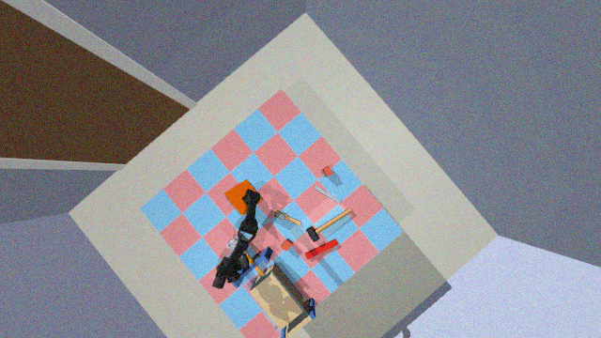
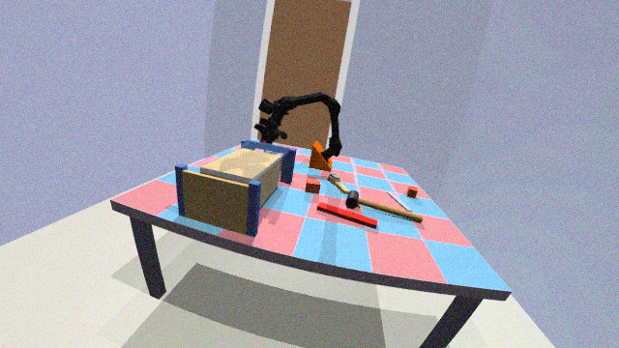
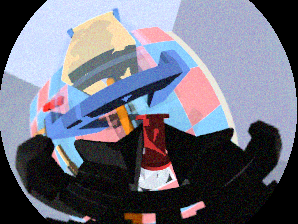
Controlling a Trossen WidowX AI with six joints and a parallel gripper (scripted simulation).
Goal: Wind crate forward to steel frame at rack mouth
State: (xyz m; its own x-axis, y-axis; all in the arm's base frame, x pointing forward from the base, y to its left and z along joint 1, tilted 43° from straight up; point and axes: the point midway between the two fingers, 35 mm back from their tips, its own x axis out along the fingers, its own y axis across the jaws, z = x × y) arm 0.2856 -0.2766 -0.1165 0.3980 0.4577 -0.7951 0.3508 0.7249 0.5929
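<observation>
between the claw's (image 2: 271, 139) (image 3: 156, 145) clamped fingers stands the dark red handle (image 3: 155, 142), seemingly upright.

It looks like a small workshop: a black-headed mallet with a wooden handle (image 1: 330, 223) (image 2: 387, 209) lies on a pink-and-blue checkered bench (image 1: 282, 110) (image 2: 401, 248) (image 3: 198, 92).

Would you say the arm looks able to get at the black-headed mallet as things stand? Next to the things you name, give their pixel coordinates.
Probably not yet: the gripper (image 3: 152, 125) is shut on a dark red piece, though nothing covers the mallet (image 1: 329, 224) (image 2: 387, 209).
</observation>
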